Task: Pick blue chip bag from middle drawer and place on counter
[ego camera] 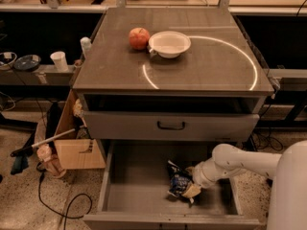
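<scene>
The blue chip bag [179, 181] lies crumpled on the grey floor of the open middle drawer [139, 186], right of its centre. My gripper [191, 190] reaches into the drawer from the right on a white arm [235, 164] and is at the bag's right side, touching it. It is closing on the bag. The counter [206, 66] with its white circular line is above, at the top of the cabinet.
A white bowl [169, 43] and a red apple [139, 38] sit on the counter's back middle part. A closed drawer front with a black handle [171, 125] overhangs the open drawer. A cardboard box [76, 152], a cable [72, 205] and a cup [59, 60] are to the left.
</scene>
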Controlling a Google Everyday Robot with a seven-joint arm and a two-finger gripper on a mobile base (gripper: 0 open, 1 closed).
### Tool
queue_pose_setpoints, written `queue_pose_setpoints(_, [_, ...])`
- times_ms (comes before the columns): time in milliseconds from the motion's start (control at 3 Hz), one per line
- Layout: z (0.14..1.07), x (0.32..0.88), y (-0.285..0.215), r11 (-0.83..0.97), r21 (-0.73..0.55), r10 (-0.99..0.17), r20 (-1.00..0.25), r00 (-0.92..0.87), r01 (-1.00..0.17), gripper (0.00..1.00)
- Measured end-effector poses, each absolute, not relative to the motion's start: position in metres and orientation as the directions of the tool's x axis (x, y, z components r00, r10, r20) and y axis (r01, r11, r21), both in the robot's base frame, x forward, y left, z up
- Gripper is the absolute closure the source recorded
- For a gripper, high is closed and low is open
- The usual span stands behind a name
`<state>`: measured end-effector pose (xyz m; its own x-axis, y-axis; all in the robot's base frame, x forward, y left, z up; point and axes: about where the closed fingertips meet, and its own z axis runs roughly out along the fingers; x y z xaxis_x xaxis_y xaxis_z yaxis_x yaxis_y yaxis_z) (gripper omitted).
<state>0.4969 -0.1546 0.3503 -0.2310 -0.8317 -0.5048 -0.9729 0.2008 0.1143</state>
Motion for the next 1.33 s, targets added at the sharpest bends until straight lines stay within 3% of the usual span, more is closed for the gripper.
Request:
queue_pose_setpoints(333, [0.354, 0.497, -0.155, 0.201, 0.114, -0.832, -0.505, -0.231, -0.973, 1.00])
queue_pose_setpoints(1333, [0.420, 0.479, -0.169, 0.167, 0.059, -0.808, -0.564, -0.170, -0.984, 1.00])
